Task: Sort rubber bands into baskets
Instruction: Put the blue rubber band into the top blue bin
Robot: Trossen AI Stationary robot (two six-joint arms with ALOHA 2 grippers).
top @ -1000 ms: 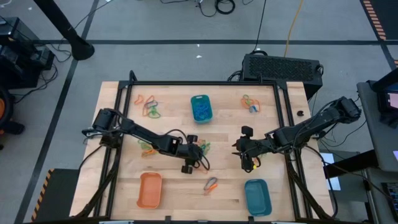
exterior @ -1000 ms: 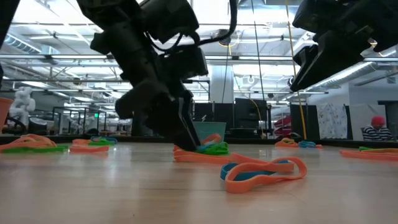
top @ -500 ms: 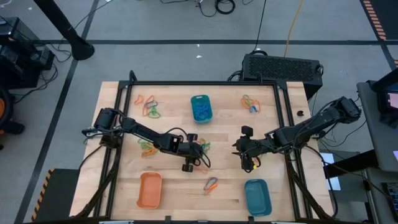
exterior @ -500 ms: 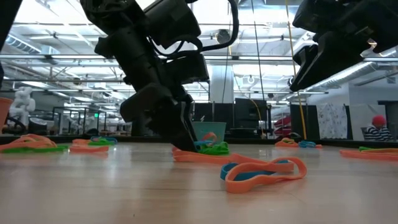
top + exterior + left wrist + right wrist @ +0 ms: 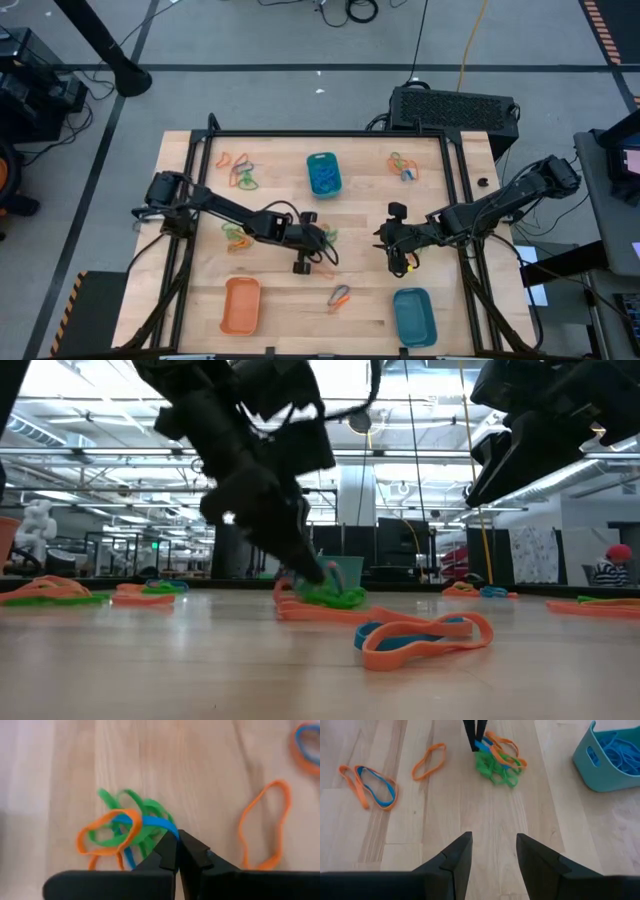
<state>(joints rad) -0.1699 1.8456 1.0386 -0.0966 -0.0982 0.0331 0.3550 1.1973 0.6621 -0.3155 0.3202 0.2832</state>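
Observation:
A tangle of green, orange and blue rubber bands [image 5: 327, 240] lies at mid-table. My left gripper [image 5: 177, 845] stands over it, shut on its blue band [image 5: 150, 824]. My right gripper [image 5: 492, 850] hovers open a little to the right of the tangle [image 5: 497, 765] and touches nothing. There are three baskets: a teal one [image 5: 323, 173] at the far centre with blue bands in it, an orange one [image 5: 241, 304] near left, and a teal one [image 5: 414, 315] near right. My left gripper pinches one strand of the blue band [image 5: 161, 826] between its two fingertips, at the edge of the tangle. The fingers [image 5: 474, 734] come down steeply from above. The band stays caught up with the green and orange loops [image 5: 330, 596], which rest on the table.
A single orange loop [image 5: 265, 830] lies beside the tangle. An orange and blue pair [image 5: 340, 296] lies near centre. More band heaps sit far left [image 5: 240, 172], left [image 5: 238, 238] and far right [image 5: 403, 165]. A black frame edges the table.
My left gripper has shut on the blue band in the tangle and has risen a little, tugging the band up with it. My right gripper has kept still.

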